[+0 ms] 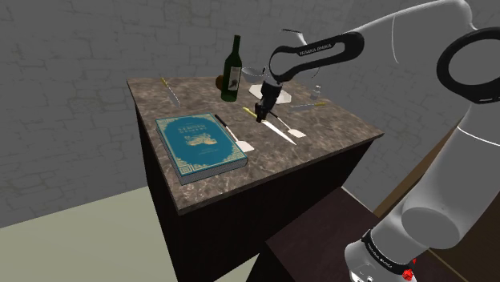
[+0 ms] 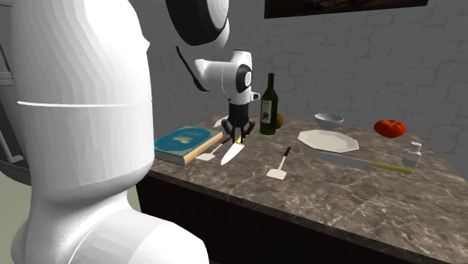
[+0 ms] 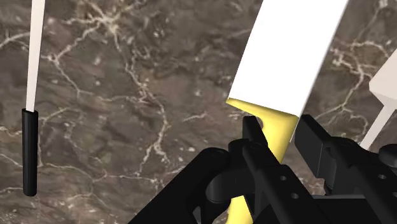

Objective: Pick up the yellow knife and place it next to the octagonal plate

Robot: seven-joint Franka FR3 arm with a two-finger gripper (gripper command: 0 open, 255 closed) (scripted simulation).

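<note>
1. Yellow handle of the knife (image 3: 270,125) is clasped by the gripper (image 3: 278,132); its jaws are shut narrow on it, close to the blade.
2. This handle looks thin and smooth, so I judge the knife can turn or slip in the grip during the carry.
3. Its white blade is broad and flat and slants down, low over the dark veined table (image 2: 352,204); a low path may scrape the tip.
4. Toward the pale, flat, eight-sided plate (image 2: 328,140), a swing could knock the white spatula (image 2: 277,171) or the tall dark bottle (image 2: 268,109).
</note>
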